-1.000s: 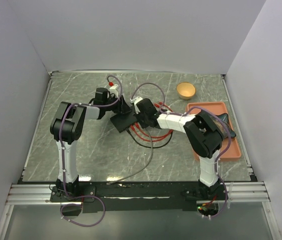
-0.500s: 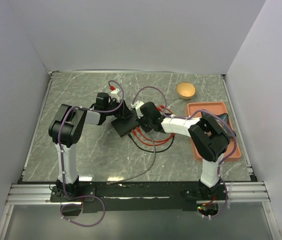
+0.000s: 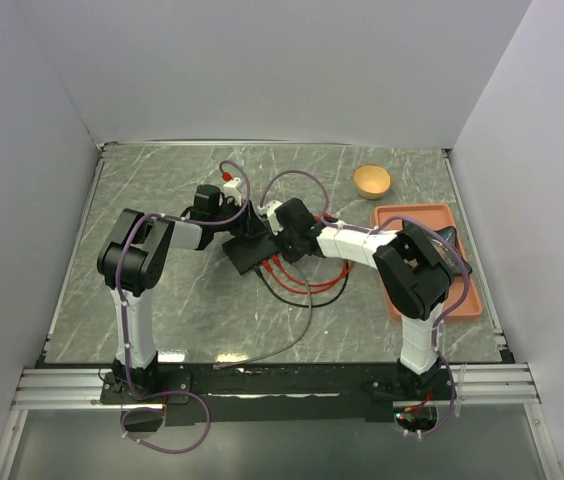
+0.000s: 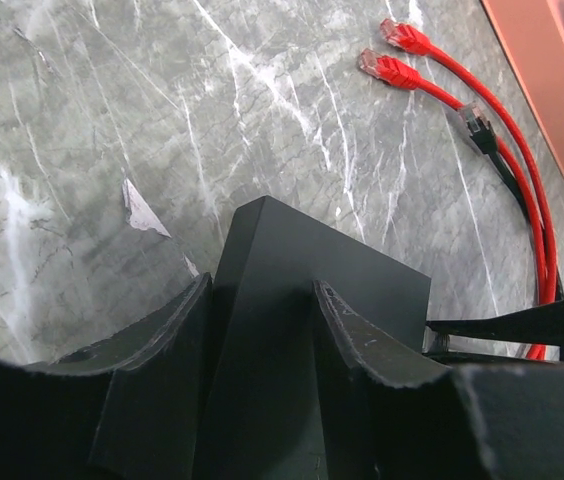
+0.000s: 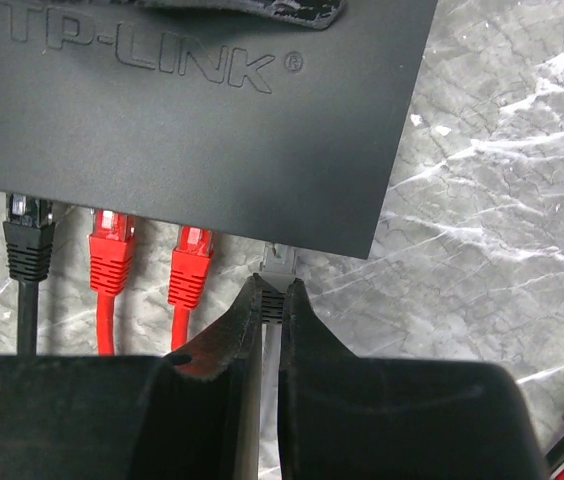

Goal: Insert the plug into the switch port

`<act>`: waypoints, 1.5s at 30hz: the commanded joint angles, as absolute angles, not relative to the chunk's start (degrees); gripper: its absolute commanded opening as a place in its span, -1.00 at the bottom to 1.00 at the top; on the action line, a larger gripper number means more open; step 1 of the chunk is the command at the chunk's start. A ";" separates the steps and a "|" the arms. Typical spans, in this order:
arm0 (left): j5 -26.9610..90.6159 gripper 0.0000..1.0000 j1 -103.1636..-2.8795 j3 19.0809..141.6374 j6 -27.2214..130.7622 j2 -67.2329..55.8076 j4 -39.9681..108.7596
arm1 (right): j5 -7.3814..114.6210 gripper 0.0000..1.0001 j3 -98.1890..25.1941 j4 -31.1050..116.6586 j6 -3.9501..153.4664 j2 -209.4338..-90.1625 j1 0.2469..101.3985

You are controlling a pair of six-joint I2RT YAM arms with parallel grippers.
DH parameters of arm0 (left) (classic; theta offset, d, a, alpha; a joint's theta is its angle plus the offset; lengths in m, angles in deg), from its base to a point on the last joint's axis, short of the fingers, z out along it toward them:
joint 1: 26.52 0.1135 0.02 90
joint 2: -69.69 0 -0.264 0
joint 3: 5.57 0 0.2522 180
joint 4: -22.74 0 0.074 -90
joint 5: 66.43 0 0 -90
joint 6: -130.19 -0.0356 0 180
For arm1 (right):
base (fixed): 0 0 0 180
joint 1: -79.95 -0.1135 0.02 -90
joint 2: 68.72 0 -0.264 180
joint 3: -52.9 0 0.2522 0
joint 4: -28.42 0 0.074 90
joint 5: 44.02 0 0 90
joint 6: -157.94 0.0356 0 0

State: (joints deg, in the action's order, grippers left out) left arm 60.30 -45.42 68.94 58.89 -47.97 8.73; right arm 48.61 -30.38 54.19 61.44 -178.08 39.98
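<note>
The black TP-LINK switch [image 5: 212, 120] lies flat, and its ports are hidden under its near edge. A grey plug [image 5: 276, 265] has its tip at that edge, to the right of one black plug [image 5: 28, 240] and two red plugs [image 5: 112, 250] seated in the row. My right gripper [image 5: 274, 290] is shut on the grey plug's boot. Whether the plug sits fully in the switch port cannot be told. My left gripper [image 4: 262, 290] is closing on the switch's [image 4: 312, 270] opposite edge, one finger on each side. From above, both grippers [image 3: 245, 228] [image 3: 280, 240] meet at the switch [image 3: 245, 252].
Loose red plugs [image 4: 402, 38] and a black plug [image 4: 477, 125] lie on the marble beyond the switch, with their cables looping in front of it. An orange tray [image 3: 412, 210] holding a dark object stands at the right. A small tan bowl [image 3: 371, 181] stands behind the tray.
My right gripper has stayed at the switch's edge with the grey plug. The left gripper has stayed at the switch, which has shifted slightly.
</note>
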 commanded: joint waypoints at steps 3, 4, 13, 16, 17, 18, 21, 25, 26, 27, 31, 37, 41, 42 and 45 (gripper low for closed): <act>73.75 -0.33 -54.47 66.64 60.67 -46.93 18.39 | 50.91 -1.00 -37.68 37.79 64.95 -178.58 38.20; 74.01 -0.37 -54.91 66.55 60.67 -47.20 18.22 | 50.38 -1.00 -36.81 36.22 65.39 -177.88 38.20; 75.25 -0.70 -57.81 64.62 62.87 -48.34 15.67 | 46.59 -1.00 -35.48 29.88 67.85 -177.08 38.20; 75.25 -0.73 -58.60 64.18 63.04 -48.08 15.67 | 46.86 -1.00 -37.40 29.79 67.85 -178.22 38.20; 75.25 -0.73 -58.86 64.09 63.04 -47.99 15.50 | 47.12 -1.00 -37.85 29.88 67.77 -178.40 38.20; 74.98 -0.73 -58.95 63.91 63.22 -48.08 15.49 | 47.30 -1.00 -38.29 29.70 67.77 -178.75 38.20; 75.07 -0.73 -59.57 63.65 63.57 -47.82 15.14 | 47.65 -1.00 -40.13 29.70 67.86 -179.46 38.20; 74.90 -0.73 -60.09 63.56 63.39 -47.38 15.32 | 47.74 -1.00 -42.25 30.57 67.85 -180.51 38.20; 74.89 -0.73 -60.18 63.56 63.39 -47.29 15.40 | 47.91 -1.00 -42.69 30.67 67.77 -180.69 38.11; 74.89 -0.73 -60.27 63.56 63.31 -47.20 15.58 | 47.83 -1.00 -43.56 30.93 67.85 -180.86 38.11; 74.46 -0.71 -60.45 62.86 63.04 -46.24 15.41 | 48.79 -1.00 -44.89 32.34 67.59 -181.04 38.11; 71.13 -0.56 -59.49 64.00 63.74 -46.67 16.02 | 51.86 -1.00 -39.44 31.98 67.50 -177.18 38.20; 68.93 -0.29 -56.15 67.16 64.71 -48.25 17.86 | 51.96 -0.97 -35.14 32.69 67.77 -175.68 38.03; 68.57 -0.26 -55.27 68.38 64.63 -48.43 18.21 | 52.48 -0.95 -33.83 32.95 67.77 -175.59 38.03; 67.69 -0.03 -52.63 71.28 64.10 -48.78 22.06 | 53.10 -0.82 -32.15 33.91 67.68 -175.85 38.03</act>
State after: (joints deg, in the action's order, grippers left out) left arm 53.76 -48.61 68.92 60.00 -46.66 9.93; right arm 44.66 -31.52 57.93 66.40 -178.03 39.61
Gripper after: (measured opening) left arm 0.450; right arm 0.076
